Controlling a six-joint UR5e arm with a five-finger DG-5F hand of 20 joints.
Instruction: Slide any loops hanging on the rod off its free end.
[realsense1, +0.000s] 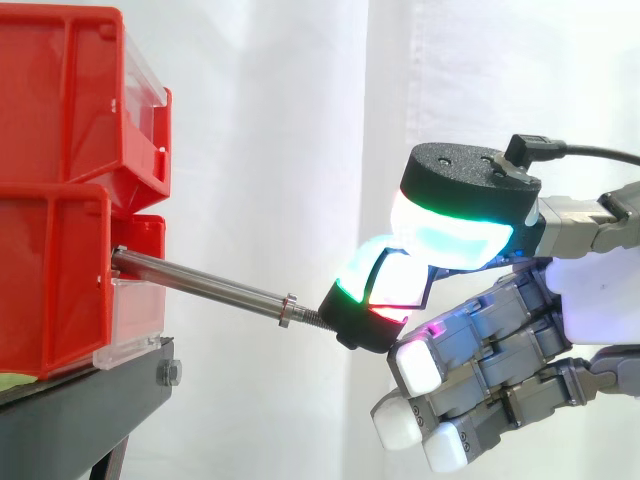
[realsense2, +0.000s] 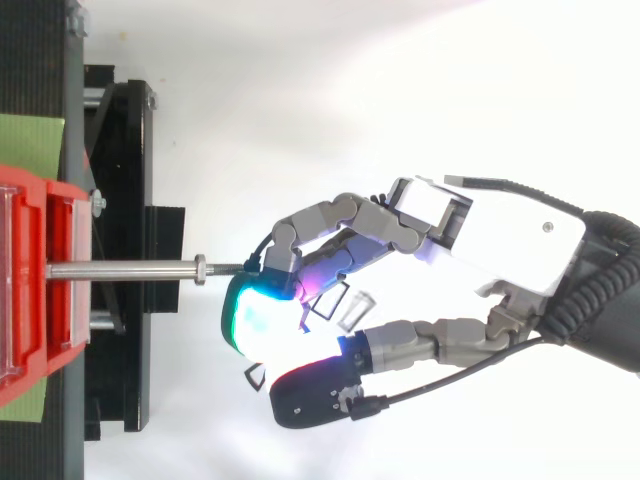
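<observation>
A steel rod (realsense1: 200, 280) sticks out of the lower red bin (realsense1: 55, 290) and slopes slightly down to the right. A small metal collar (realsense1: 287, 310) sits just before its threaded free end. I see no loop hanging on the rod (realsense2: 120, 270). My hand (realsense1: 590, 300) is at the free end with its fingers curled. One glowing fingertip (realsense1: 365, 310) touches the rod's tip, and the thumb's wide pad sits close above it. From above, the hand (realsense2: 500, 250) reaches in from the right and its curled fingers meet just past the collar (realsense2: 200, 268). A small dark-edged loop shows held between them.
Two red bins are stacked at the left, the upper bin (realsense1: 70, 90) above the rod. They rest on a black stand (realsense1: 80, 420) whose frame (realsense2: 120, 200) extends under the rod. A white curtain hangs behind.
</observation>
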